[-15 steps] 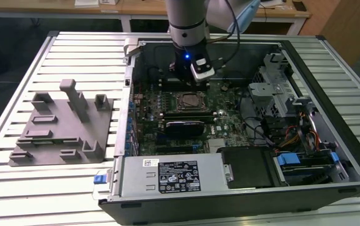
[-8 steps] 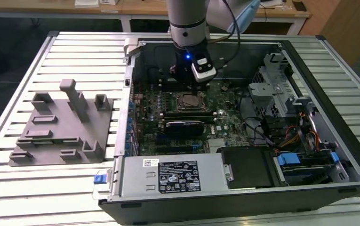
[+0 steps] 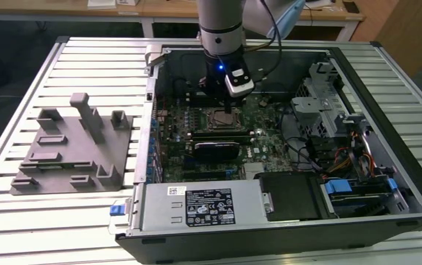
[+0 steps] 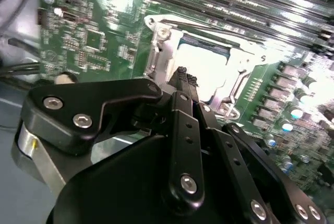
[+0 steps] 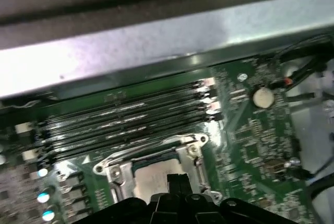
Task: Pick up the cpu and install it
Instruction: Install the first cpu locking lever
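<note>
Silver cpu [image 4: 206,70] seated in the motherboard socket [image 5: 156,169], gripper [image 4: 182,80] right above.

Fingertips pressed together, holding nothing, hovering just over the chip's pale lid inside the computer case [image 3: 387,72]. Best done gently: stay square to the socket frame, press straight down, avoid skewing against the memory slots [image 5: 125,122] beside.

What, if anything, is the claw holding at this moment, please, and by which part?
Nothing. The claw sits right over the cpu in its socket on the motherboard, but it does not grip the chip.
</note>
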Tool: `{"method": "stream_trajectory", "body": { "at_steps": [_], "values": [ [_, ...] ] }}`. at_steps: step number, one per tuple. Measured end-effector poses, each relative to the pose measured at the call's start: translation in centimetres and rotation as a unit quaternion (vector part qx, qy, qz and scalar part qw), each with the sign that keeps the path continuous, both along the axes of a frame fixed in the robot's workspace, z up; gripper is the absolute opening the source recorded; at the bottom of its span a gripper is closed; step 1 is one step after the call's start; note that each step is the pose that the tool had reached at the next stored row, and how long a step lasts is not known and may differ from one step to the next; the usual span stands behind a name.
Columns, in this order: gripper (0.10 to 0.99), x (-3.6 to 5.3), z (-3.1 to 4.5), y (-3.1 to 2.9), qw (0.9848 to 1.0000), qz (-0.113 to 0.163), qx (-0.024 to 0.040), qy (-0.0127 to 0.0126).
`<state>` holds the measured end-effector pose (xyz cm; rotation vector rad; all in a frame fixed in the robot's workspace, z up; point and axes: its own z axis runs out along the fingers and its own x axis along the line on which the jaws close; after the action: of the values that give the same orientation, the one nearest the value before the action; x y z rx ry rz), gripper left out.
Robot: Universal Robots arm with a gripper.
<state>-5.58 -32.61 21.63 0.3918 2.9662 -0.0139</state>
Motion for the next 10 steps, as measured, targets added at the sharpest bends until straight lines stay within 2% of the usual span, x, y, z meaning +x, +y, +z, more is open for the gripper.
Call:
{"method": "stream_trajectory", "body": {
  "at_steps": [3,4,10],
  "values": [
    [0.106,0.33,-0.03,-0.06,0.9996,0.000,0.0000,0.0272],
    [0.106,0.42,-0.03,-0.08,0.9995,0.000,0.0000,0.0310],
    [0.106,0.45,0.03,-0.10,0.9995,0.000,0.0005,0.0316]
  ]
}}
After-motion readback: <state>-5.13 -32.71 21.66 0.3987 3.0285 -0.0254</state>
